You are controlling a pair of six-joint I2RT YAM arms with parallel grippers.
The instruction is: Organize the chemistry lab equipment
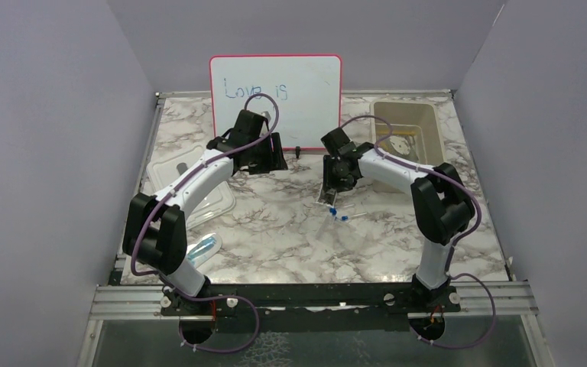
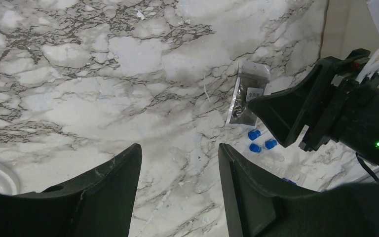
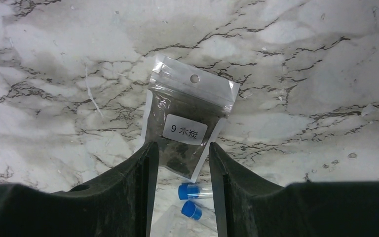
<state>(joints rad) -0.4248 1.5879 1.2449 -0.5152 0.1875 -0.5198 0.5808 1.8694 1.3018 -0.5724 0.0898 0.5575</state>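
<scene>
A clear packet of dark bits with a white label [image 3: 185, 129] lies flat on the marble table, its near end between my right gripper's open fingers. My right gripper [image 3: 180, 148] hovers over it, holding nothing. Two tiny blue-capped tubes [image 3: 190, 191] lie just in front of the packet, between the fingers. In the top view the packet [image 1: 327, 196] and blue pieces [image 1: 336, 215] sit below my right gripper [image 1: 335, 182]. My left gripper [image 2: 180, 153] is open and empty over bare marble, left of the packet [image 2: 246, 94] and blue caps [image 2: 259, 140]. It is in front of the whiteboard [image 1: 264, 158].
The red-framed whiteboard [image 1: 275, 84] stands at the back centre. The beige bin [image 1: 428, 122] is at the back right with pale items inside. Its clear lid [image 1: 191, 187] lies at the left. Another clear packet [image 1: 202, 248] lies near the left arm's base.
</scene>
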